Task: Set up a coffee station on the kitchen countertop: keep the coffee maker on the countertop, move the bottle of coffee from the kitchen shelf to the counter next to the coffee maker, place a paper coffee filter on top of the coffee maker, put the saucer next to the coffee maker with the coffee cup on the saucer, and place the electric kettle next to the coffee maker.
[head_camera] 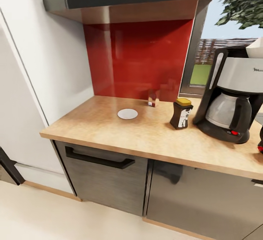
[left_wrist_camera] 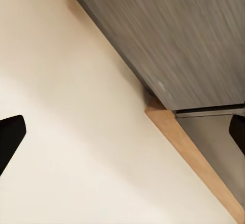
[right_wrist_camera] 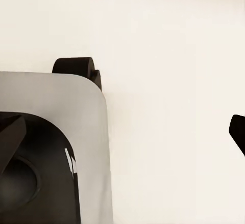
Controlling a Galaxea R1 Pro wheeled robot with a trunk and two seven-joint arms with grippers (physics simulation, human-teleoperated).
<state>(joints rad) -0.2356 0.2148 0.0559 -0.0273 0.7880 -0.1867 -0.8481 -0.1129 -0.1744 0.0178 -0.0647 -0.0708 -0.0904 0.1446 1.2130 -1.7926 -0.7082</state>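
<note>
Both pincers hang wide and empty; carry the saucer [head_camera: 127, 113] from mid-frame across the worktop [head_camera: 153, 134], right beside the coffee maker [head_camera: 230, 94].

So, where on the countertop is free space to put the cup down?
Bare wood lies left of and in front of the saucer, toward the countertop edge. It is crowded at right: bottle of coffee beside coffee maker.

Bottle of coffee [head_camera: 181, 113] stands just left of the coffee maker [head_camera: 230, 94] — saucer [head_camera: 127, 113] further left, bare.
</note>
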